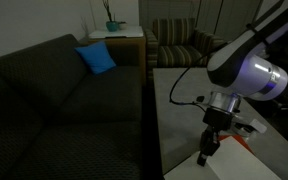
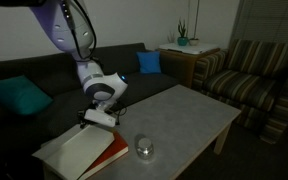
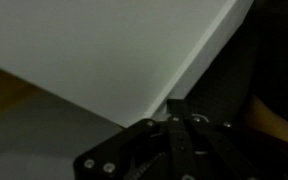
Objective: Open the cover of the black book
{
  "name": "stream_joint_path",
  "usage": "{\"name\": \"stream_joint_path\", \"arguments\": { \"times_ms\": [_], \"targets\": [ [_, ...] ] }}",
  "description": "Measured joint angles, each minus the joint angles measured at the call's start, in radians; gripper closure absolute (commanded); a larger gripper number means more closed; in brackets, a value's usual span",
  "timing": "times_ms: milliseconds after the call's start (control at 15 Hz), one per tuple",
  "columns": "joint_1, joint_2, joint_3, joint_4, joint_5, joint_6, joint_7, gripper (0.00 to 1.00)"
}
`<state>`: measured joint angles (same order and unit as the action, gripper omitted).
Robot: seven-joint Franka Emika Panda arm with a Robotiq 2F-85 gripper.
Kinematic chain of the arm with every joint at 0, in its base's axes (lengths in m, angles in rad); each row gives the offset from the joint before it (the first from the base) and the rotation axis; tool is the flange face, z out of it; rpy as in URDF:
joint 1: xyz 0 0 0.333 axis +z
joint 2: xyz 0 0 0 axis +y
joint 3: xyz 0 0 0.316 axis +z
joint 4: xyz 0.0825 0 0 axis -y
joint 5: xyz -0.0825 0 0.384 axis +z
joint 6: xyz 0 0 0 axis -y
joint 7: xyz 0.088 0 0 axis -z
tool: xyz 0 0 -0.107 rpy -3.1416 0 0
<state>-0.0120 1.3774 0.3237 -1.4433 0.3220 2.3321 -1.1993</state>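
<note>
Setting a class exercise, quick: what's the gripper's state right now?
Gripper: looks shut on the cover, at its corner.

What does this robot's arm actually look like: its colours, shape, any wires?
The arm is made of smooth, rounded white segments with darker joints. A thin black cable loops beside it. The gripper at its end is black and angular, with linkages behind the jaws. No markings are legible.

Book: white pgs & orange-red leaf; dk grey sofa, blue cushion, striped armchair.
</note>
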Motion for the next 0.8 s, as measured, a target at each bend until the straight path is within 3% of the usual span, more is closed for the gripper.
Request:
{"name": "stream_joint_path", "arguments": {
  "times_ms": [467,800],
  "targets": [
    [0.073,-0.004,-0.009,-0.066,-0.113,0.421,0.238,1.00],
    [0.170,-0.038,-0.123,-0.137,-0.275,0.631,0.541,1.00]
  ]
}}
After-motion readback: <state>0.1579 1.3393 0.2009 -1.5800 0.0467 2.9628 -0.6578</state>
